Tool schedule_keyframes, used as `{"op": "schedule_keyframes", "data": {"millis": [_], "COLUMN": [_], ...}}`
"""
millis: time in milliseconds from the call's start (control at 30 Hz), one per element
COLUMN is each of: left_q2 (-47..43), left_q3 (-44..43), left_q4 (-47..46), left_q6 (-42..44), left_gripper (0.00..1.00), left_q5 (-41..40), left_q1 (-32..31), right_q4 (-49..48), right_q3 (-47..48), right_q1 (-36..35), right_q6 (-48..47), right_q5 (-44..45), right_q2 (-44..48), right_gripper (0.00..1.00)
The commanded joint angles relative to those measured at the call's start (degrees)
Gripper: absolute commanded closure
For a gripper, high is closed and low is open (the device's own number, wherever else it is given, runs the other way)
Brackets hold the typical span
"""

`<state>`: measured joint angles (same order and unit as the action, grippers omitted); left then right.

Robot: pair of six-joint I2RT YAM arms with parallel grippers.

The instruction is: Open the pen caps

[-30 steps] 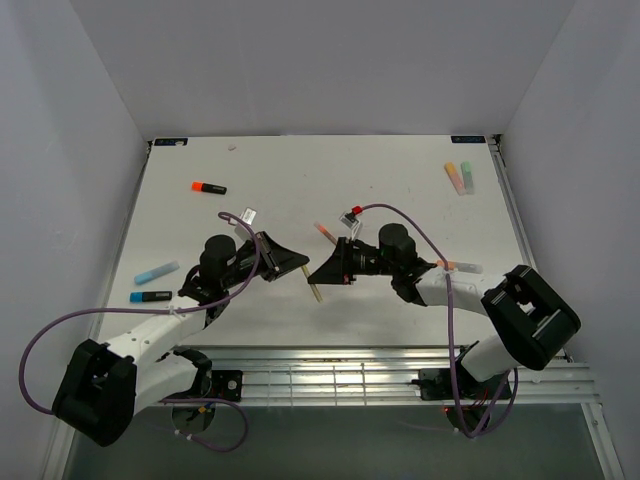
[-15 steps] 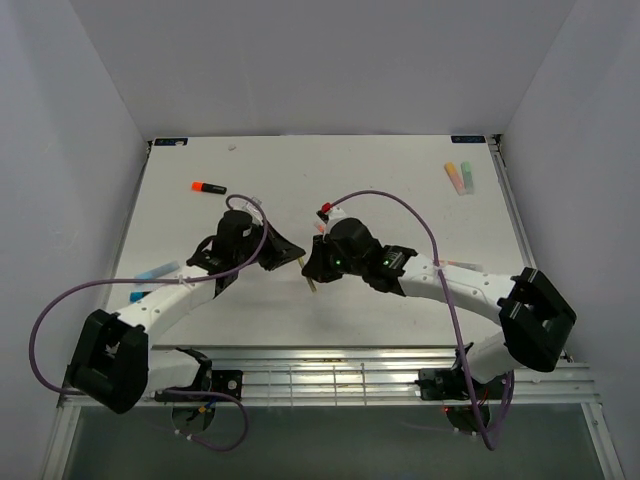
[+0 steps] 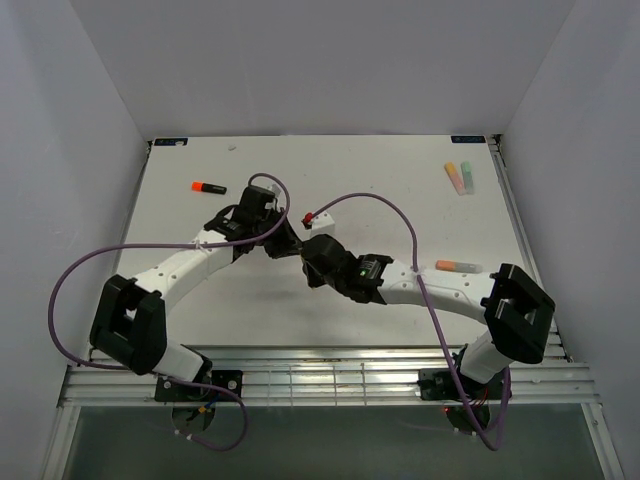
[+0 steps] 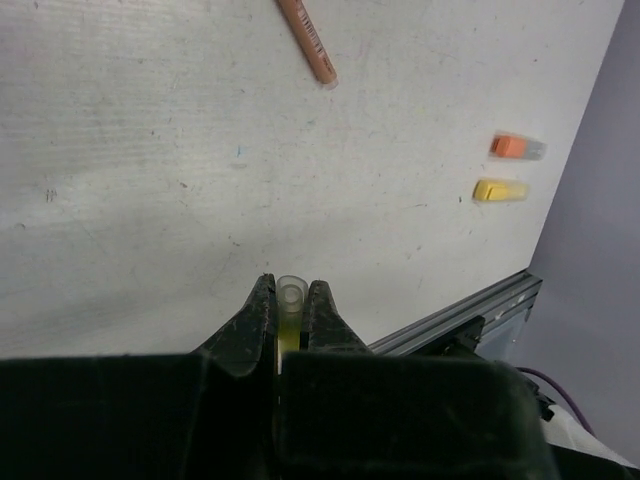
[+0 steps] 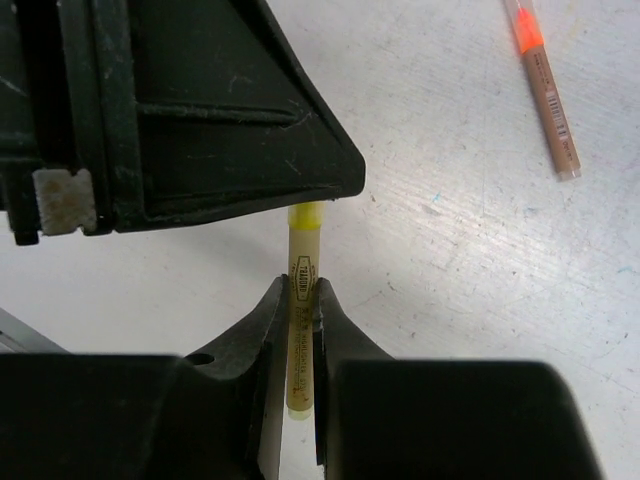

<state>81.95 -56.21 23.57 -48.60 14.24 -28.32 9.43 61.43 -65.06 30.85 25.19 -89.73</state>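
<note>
Only wrist-side: yellow pen (image 5: 301, 255) in right end effector (image 5: 298, 287).

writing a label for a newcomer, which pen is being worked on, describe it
Near the middle of the table, the left gripper and right gripper meet. The yellow pen is pinched between them, unlike the orange-tipped pen lying loose nearby.

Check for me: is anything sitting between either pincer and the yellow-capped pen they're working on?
Nothing visible is in the way. The right pincer is shut directly on the slim tan pen barrel, and the left pincer is shut on its translucent yellow plastic cap.
</note>
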Motion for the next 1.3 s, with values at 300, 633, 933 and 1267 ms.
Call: {"op": "schedule_keyframes", "data": {"millis": [300,633,933,1267], "left_q2": [-1.3,-6.3,6.3,18.3], "left_q3": [-9.1,-3.4,-12.4,-22.5], "left_q4": [-3.4,-8.7,1.3,9.6], "left_q6": [16.3,7.2,13.6,22.7], "left_gripper": [1.00,1.00,1.00,1.00], "left_q5": [-10.5,-6.4,-0.9,-3.2], "left_q1": [1.7,7.6,8.0,7.2], "right_q4": [-15.5,-39.7,-23.9,-17.7], "right_q3": [-12.6,-23.9,-20.8,-9.8], "right_q1": [0.9,3.3,5.2,6.5], "right_q6": [3.3,15.1,17.5,21.0], "right_q5": [-31.8,-47.7,-27.0,-15.4], "right_q2": [3.1,7.5,6.4,-6.2], "right_gripper": [0.92,0.92,0.92,0.92]}}
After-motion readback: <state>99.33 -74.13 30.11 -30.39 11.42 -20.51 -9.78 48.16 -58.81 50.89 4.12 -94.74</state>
